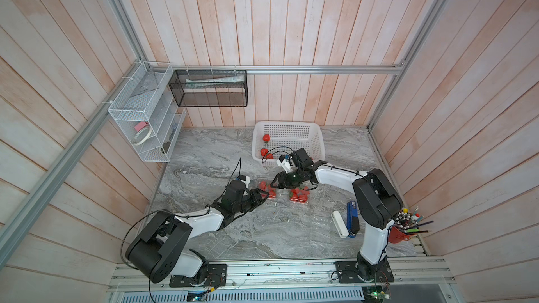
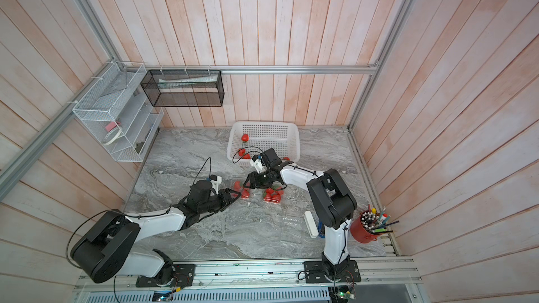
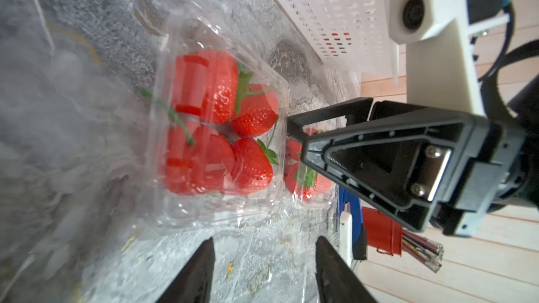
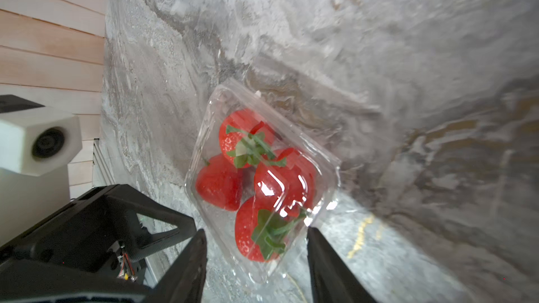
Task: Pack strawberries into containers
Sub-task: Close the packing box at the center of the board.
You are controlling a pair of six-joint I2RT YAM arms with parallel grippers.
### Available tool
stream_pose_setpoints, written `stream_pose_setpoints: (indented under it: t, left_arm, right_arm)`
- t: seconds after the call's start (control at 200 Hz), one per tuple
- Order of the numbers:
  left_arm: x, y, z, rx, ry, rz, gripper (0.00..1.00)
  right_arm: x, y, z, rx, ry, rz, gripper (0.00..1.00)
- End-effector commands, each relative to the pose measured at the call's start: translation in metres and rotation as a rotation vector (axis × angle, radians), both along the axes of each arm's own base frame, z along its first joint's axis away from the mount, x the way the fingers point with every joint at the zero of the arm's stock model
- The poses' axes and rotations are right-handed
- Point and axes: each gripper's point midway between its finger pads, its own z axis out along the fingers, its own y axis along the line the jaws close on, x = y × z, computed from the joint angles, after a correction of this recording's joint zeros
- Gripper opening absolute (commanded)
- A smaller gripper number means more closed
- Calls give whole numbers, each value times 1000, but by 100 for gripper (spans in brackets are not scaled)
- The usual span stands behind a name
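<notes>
Marble surface [image 1: 204, 155] bears a filled, lidded container [image 3: 218, 118] — both arms' jaws wide, empty; next, probably fetch strawberries [image 1: 266, 137] from the basket [image 1: 291, 134].

Bright red strawberries [image 3: 253, 112] with green caps [image 3: 242, 88], glossy clear containers [image 3: 221, 211], white hole-dotted basket [image 1: 291, 134], streaky grey marble table [image 1: 204, 153] swirled with white veins, red cup [image 2: 360, 231] of many-coloured pencils [image 2: 379, 220], black mesh rack [image 1: 208, 97], white wire rack [image 1: 140, 112], pale pink-and-white striped plank walls [image 1: 291, 24]

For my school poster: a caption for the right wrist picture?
Four strawberries in a clear box by the open right gripper.
</notes>
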Motion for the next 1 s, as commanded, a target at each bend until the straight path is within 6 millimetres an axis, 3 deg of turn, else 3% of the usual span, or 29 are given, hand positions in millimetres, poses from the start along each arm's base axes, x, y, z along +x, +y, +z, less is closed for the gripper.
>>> stream_pose_setpoints:
  t: [0.0,0.115,0.255,0.38,0.595,0.78,0.995]
  left_arm:
    - [-13,24,-13,71,38,65,62]
    - [-15,48,-5,129,12,134,63]
    - [-15,70,8,169,-26,196,63]
    - [-21,71,4,177,-1,184,59]
    - [-25,55,-12,111,30,151,69]
    - [0,46,-15,81,14,139,73]
    - [34,39,-13,68,-17,103,74]
  right_arm:
    - [-28,10,-8,1,75,36,56]
    - [-46,14,-5,2,97,72,56]
    - [-26,1,15,-12,22,26,56]
    - [6,-6,26,-7,-38,-23,58]
    - [32,13,7,32,-22,-11,57]
    - [26,18,-4,43,-2,2,57]
    - [-2,18,-11,51,32,18,57]
